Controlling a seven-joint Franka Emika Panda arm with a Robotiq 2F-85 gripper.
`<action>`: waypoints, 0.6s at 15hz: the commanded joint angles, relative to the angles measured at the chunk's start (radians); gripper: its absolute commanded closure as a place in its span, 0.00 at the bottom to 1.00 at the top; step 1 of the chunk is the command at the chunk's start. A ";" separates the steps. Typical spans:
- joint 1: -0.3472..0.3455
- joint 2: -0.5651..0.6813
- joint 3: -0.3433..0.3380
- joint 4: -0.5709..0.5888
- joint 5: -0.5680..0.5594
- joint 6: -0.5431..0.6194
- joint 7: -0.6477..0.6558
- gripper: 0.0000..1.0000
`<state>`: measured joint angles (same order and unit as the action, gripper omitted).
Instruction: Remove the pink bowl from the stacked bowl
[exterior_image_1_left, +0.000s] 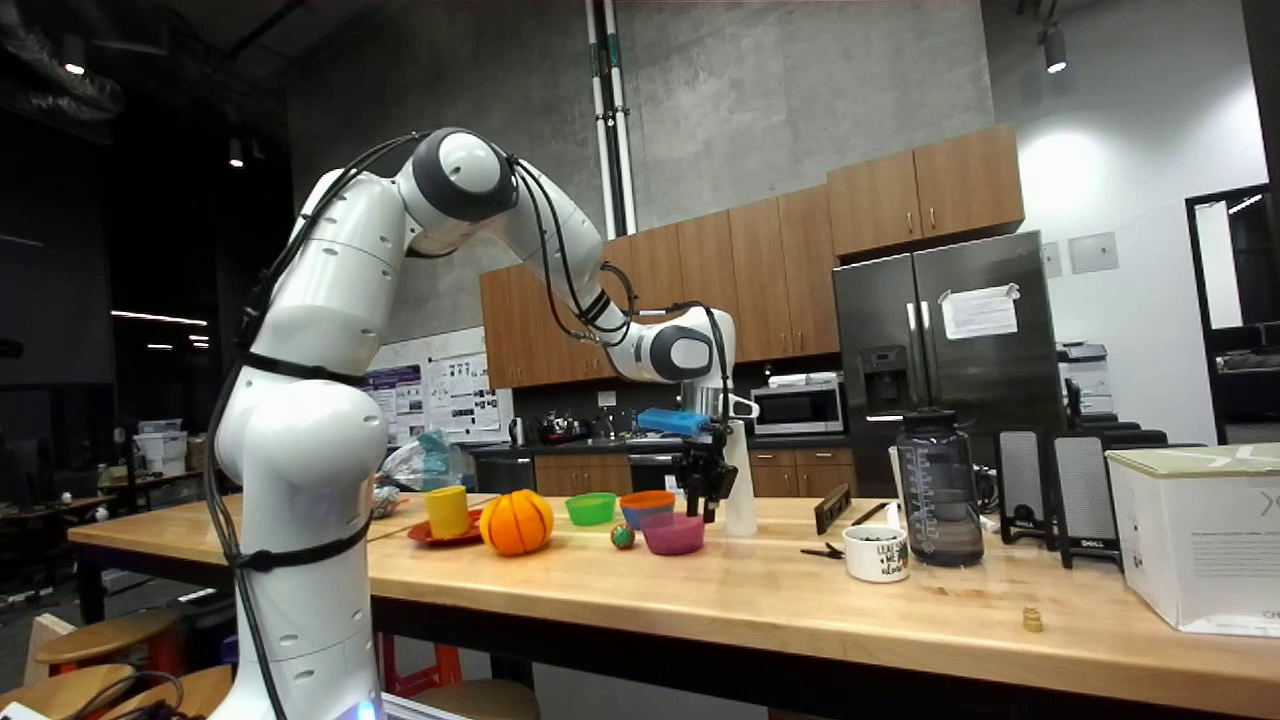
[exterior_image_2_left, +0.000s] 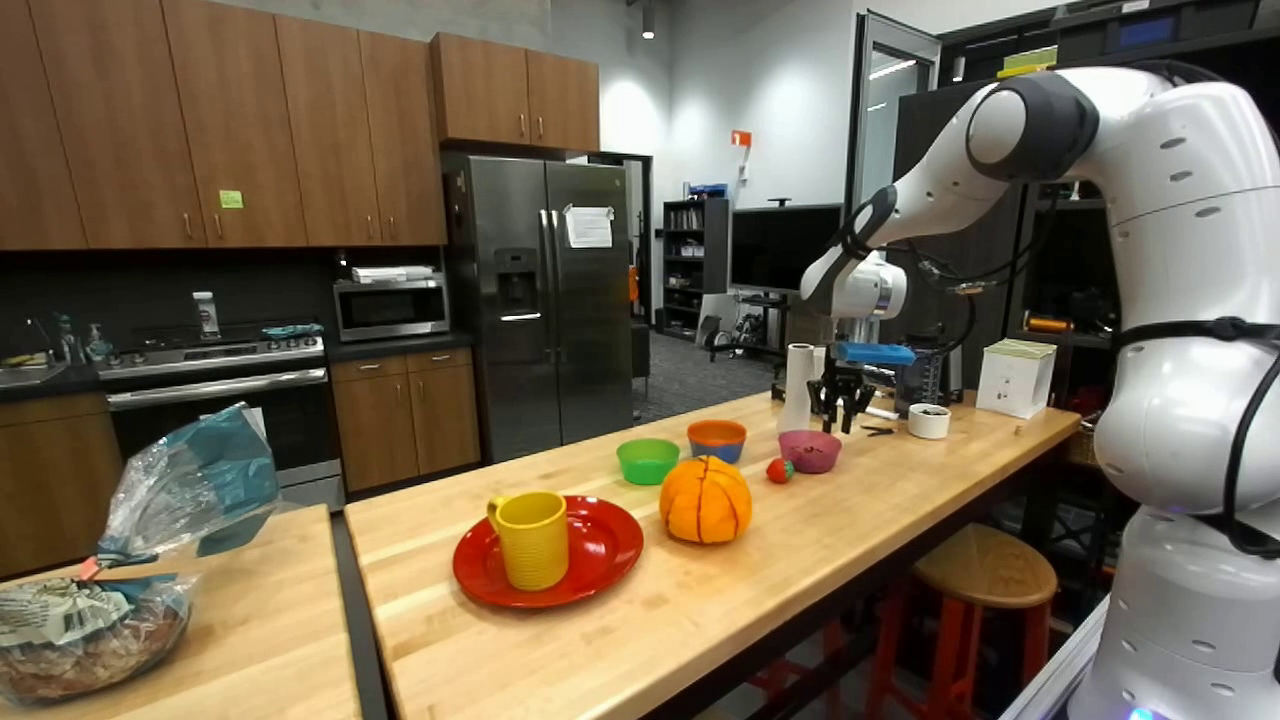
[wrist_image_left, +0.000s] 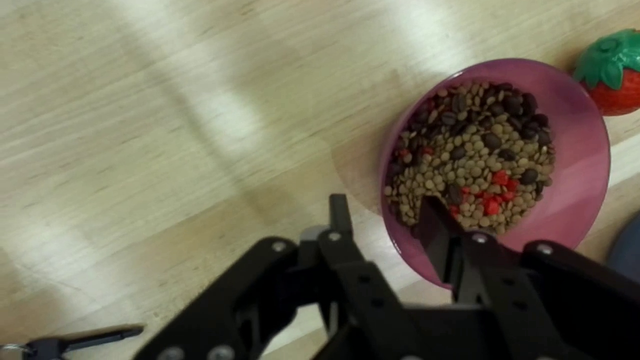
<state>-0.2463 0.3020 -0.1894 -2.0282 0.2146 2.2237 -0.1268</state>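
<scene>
Pink bowl (wrist_image_left: 580, 150): small, round, purplish-pink, glossy rim, upright on desk (exterior_image_2_left: 690, 590), part-filled with a tan, brown and red mix (wrist_image_left: 470, 155). Sits between the long edges, well apart from the corners. Can't tell if one bowl or two nested.

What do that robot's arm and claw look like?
The arm is glossy white and rounded, with dark grey joint rings and black cables strapped along it. A bright blue piece sits above the black two-fingered gripper, dotted with screw heads.

Hand (wrist_image_left: 385, 201) downward, 2 fingers (wrist_image_left: 340, 216) apart
</scene>
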 joint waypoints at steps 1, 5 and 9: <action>0.001 -0.044 0.006 -0.019 -0.025 0.012 0.002 0.27; 0.014 -0.081 0.021 -0.029 -0.041 0.013 -0.015 0.02; 0.039 -0.115 0.045 -0.040 -0.054 0.010 -0.030 0.00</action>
<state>-0.2217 0.2409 -0.1589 -2.0307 0.1784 2.2336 -0.1378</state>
